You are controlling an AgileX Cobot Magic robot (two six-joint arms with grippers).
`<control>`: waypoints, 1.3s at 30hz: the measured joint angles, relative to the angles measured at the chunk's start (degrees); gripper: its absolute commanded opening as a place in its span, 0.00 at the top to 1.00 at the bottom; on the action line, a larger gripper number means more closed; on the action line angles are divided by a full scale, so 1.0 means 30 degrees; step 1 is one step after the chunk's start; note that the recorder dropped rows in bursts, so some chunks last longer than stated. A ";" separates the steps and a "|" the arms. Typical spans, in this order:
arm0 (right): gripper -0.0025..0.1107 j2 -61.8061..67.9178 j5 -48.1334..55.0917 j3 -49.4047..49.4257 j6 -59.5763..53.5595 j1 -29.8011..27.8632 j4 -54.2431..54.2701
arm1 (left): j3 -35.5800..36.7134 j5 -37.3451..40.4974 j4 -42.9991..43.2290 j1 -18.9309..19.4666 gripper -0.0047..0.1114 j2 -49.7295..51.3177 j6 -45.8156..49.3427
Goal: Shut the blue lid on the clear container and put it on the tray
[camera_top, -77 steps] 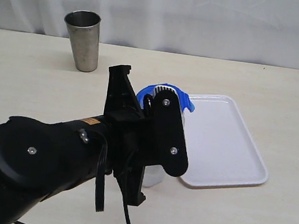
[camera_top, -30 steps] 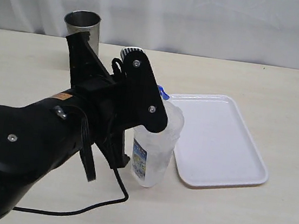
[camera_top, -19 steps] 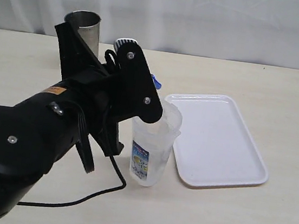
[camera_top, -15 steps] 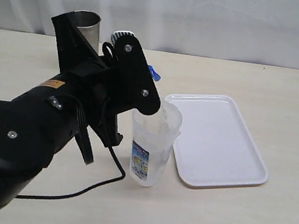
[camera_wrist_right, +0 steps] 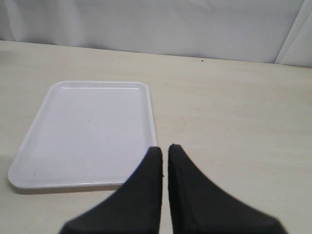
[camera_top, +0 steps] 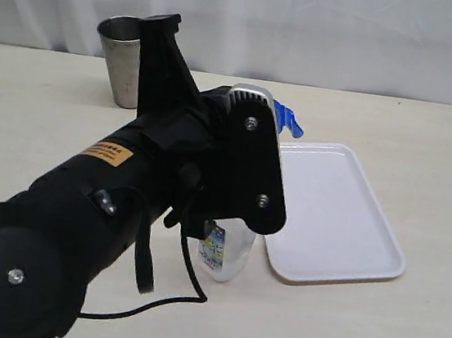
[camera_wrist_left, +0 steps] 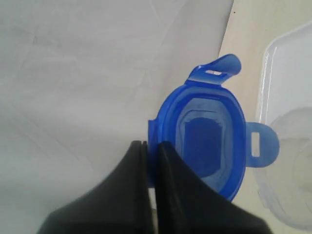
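Note:
My left gripper (camera_wrist_left: 152, 144) is shut on one edge of the blue lid (camera_wrist_left: 207, 139), whose inner side faces the wrist camera with its flaps sticking out. In the exterior view only a blue flap of the lid (camera_top: 288, 119) shows past the black gripper body, held above the clear container (camera_top: 225, 255). Only the container's labelled lower part shows; its mouth is hidden by the arm. The white tray (camera_top: 336, 215) lies flat just right of the container. My right gripper (camera_wrist_right: 165, 149) is shut on nothing, in the air well away from the tray (camera_wrist_right: 87, 129).
A grey steel cup (camera_top: 123, 53) stands at the back left, partly behind the left arm. A black cable (camera_top: 169, 298) from that arm droops onto the table in front of the container. A white curtain closes off the far side.
The left arm lifted the lid off the container, swung up and left, then came back right over it. The container's open mouth, visible half a second ago, is now covered by the gripper.

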 measured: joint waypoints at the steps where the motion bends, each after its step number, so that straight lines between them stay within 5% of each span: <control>1: 0.94 0.0000 0.0000 0.0000 0.0000 0.0000 0.0000 | 0.0000 0.0046 0.0449 0.0298 0.96 0.0213 0.0000; 7: 0.94 0.0000 0.0000 0.0000 0.0000 0.0000 0.0000 | 0.0032 -0.0205 0.3111 0.1903 0.96 0.0359 -0.2054; 13: 0.94 0.0000 0.0000 0.0000 0.0000 0.0000 0.0000 | 0.0032 0.2019 0.2616 0.3197 0.96 0.0359 -0.2659; 29: 0.94 0.0000 0.0000 0.0000 0.0000 0.0000 0.0000 | 0.0032 0.4331 0.2330 0.3152 0.96 0.0359 -0.2740; 39: 0.94 0.0000 0.0000 0.0000 0.0000 0.0000 0.0000 | 0.0032 0.3177 0.1356 0.1391 0.96 0.0359 -0.0793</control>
